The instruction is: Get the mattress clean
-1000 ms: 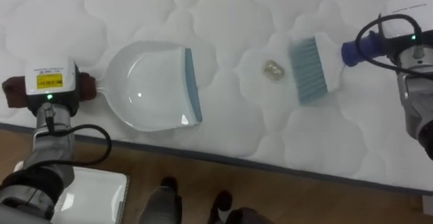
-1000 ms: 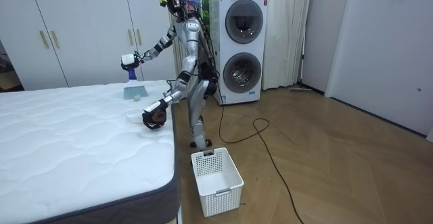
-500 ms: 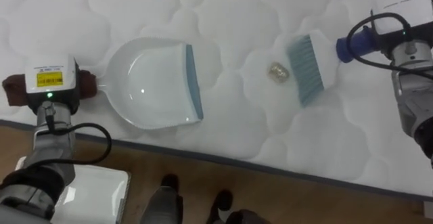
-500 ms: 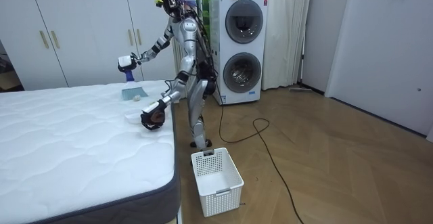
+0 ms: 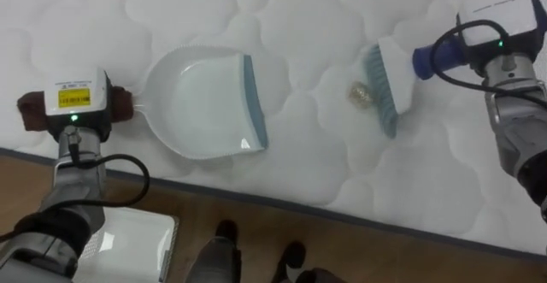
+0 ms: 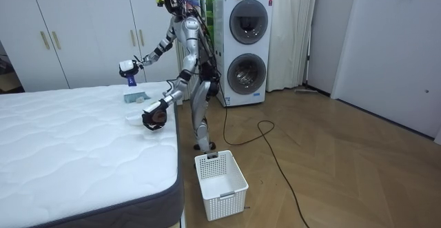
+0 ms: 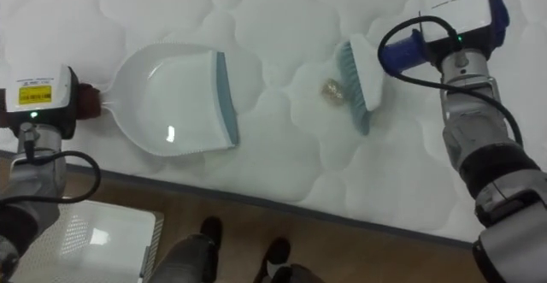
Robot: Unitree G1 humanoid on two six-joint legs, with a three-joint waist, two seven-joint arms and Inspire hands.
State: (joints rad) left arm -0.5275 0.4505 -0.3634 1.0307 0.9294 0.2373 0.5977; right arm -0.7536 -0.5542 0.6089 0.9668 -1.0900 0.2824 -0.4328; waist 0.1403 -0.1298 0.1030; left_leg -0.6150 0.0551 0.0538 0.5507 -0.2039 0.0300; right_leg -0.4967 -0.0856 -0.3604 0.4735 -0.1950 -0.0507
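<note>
**Mattress Surface: Dustpan and Brush Status**

White quilted padding, stitched into soft rounded cells, covers the mattress [image 5: 325,9], which is edged by a dark grey border above a wood floor [image 6: 331,159]. In the room view, the robot is seen standing at the bed's side, bent over it, with a white slatted basket [image 6: 220,183] on the floor near its feet and stacked washing machines [image 6: 247,49] behind it.

A dustpan [image 5: 201,103] of glossy, translucent white plastic, rounded at the back, is laid flat near the mattress edge. Its straight mouth is fitted with a blue-grey lip [image 5: 254,103]. The stub handle is gripped by the left hand [image 5: 73,108], whose dark fingers are curled round it.

A brush [image 5: 389,78] with a white back, pale blue bristles and a blue handle is clasped at the handle by the right hand [image 5: 496,35]. It is tilted, bristle tips on the padding.

A small crumpled scrap [image 5: 361,93] is located between lip and bristles, just beside the bristles.
</note>
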